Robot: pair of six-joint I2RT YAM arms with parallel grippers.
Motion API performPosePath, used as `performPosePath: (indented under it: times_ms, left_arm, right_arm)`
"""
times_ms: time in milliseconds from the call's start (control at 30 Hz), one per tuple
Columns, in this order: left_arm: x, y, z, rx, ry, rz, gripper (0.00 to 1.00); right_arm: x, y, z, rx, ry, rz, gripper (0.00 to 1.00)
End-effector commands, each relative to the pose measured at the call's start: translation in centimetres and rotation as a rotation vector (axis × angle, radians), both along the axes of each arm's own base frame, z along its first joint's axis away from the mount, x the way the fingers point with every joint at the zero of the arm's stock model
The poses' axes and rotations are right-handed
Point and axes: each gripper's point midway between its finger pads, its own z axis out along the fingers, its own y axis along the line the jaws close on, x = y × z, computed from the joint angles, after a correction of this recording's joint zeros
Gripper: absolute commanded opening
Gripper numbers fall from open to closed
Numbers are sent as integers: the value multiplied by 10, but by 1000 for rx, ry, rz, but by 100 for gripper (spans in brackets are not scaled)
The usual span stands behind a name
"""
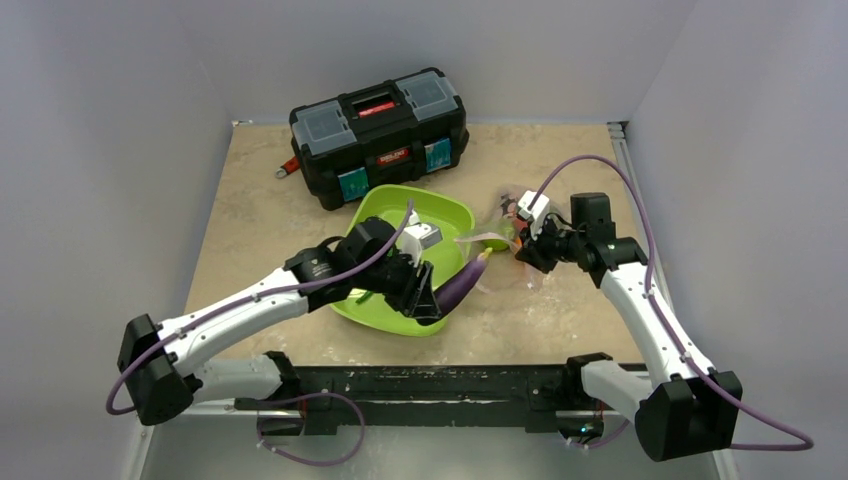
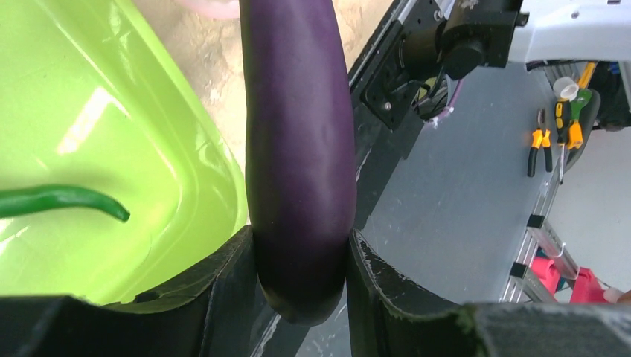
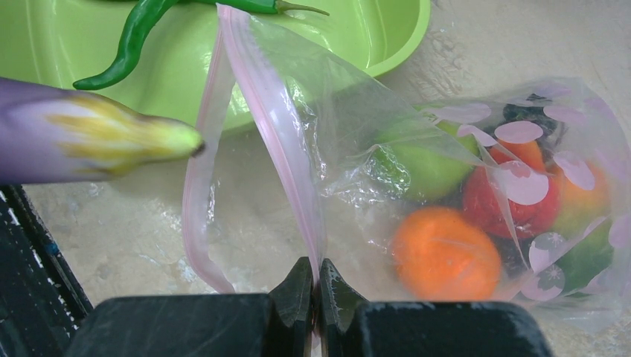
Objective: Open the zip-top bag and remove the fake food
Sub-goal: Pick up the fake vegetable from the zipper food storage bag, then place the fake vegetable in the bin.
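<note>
the left gripper [image 2: 301,290] is clamped on the end of the purple eggplant [image 2: 298,141], which slants over the near right rim of the lime-green tray [image 2: 111,111]. the right gripper [image 3: 316,286] is pinched on the pink zip strip of the zip-top bag [image 3: 350,141], lying just right of the tray with its mouth gaping; an orange [image 3: 445,254] and a green lime [image 3: 425,162] sit inside, green chili peppers [image 3: 132,39] in the tray.

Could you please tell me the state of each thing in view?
zip-top bag: open, fruit inside.
eggplant: out of the bag, held.
chili peppers: lying in tray.
toolbox: lid closed.
left gripper: shut on eggplant.
right gripper: shut on the bag's zip edge.
</note>
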Motion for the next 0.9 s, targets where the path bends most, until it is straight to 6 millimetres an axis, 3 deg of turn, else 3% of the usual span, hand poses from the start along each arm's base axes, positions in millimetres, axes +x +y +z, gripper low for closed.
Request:
performPosePath:
  times_ms: [0,467,867]
  left_arm:
    - [-15,25,5,15,-40,-48,0]
    - [-36,82,20,59,-114,10,0]
    - [-27,115,24,110,-192,150,0]
  right_arm:
    - [3,4,4,18,-20,15,0]
    - [4,2,1,15,-14,6,0]
    - [4,2,0,15,-10,7,0]
